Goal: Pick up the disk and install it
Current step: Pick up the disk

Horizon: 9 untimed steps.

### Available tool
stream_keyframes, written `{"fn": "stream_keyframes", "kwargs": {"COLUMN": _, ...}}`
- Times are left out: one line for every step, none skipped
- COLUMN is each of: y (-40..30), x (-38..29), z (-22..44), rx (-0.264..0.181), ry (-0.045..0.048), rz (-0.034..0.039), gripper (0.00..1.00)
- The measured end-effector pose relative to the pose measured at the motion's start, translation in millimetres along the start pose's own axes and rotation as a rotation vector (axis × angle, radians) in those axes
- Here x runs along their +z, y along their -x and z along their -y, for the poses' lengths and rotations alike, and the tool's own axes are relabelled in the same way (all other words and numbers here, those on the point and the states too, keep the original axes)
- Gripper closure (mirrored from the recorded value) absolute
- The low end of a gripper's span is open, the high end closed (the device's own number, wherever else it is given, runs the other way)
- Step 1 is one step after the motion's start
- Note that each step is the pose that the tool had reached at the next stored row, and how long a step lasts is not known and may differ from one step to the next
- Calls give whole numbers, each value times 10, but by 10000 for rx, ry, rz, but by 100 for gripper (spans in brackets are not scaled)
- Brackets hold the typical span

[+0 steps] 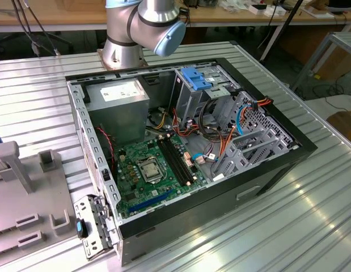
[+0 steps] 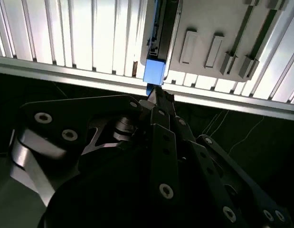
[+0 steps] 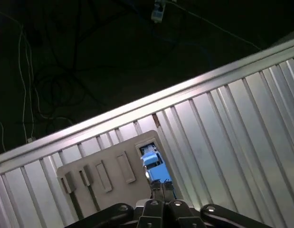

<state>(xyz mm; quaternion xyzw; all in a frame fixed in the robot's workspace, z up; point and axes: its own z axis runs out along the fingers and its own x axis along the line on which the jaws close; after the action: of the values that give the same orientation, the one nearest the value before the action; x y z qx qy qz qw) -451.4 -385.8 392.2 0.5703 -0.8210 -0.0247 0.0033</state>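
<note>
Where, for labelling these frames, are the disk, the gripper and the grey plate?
disk (image 2: 155, 69), second wrist view, blue carrier end.
gripper (image 2: 157, 94), second wrist view, its tip.
grey plate (image 2: 222, 19), second wrist view, bare face.

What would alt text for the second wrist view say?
The dark gripper sits at the blue end of the disk, which stands on edge at the rim of a grey fixture plate on a ribbed metal table.

Gripper (image 3: 162, 186) fingers (image 3: 157, 188) close together
</note>
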Motion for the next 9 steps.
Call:
{"fn": "stream_keyframes", "kwargs": {"y": 0, "x": 0, "z": 0, "rx": -206, "ry": 5, "rz": -9, "gripper": 89}}
{"fn": "stream_keyframes", "kwargs": {"y": 0, "x": 0, "z": 0, "rx": -397, "ry": 9, "rz": -17, "gripper": 89}}
{"fn": "stream_keyframes", "kwargs": {"y": 0, "x": 0, "z": 0, "rx": -593, "ry": 13, "rz": -26, "gripper": 89}}
{"fn": "stream_keyframes", "kwargs": {"y": 0, "x": 0, "z": 0, "rx": -816, "ry": 19, "rz": -36, "gripper": 89}}
{"fn": "stream_keyframes", "kwargs": {"y": 0, "x": 0, "z": 0, "rx": -1049, "ry": 24, "rz": -47, "gripper": 89}}
{"fn": "stream_keyframes", "kwargs": {"y": 0, "x": 0, "z": 0, "rx": -1220, "ry": 27, "rz": -54, "gripper": 89}}
{"fn": "stream_keyframes", "kwargs": {"y": 0, "x": 0, "z": 0, "rx": -1469, "ry": 33, "rz": -65, "gripper": 89}}
{"fn": "stream_keyframes", "kwargs": {"y": 0, "x": 0, "z": 0, "rx": -1664, "ry": 38, "rz": -74, "gripper": 89}}
{"fn": "stream_keyframes", "kwargs": {"y": 0, "x": 0, "z": 0, "rx": -2013, "ry": 46, "rz": -89, "gripper": 89}}
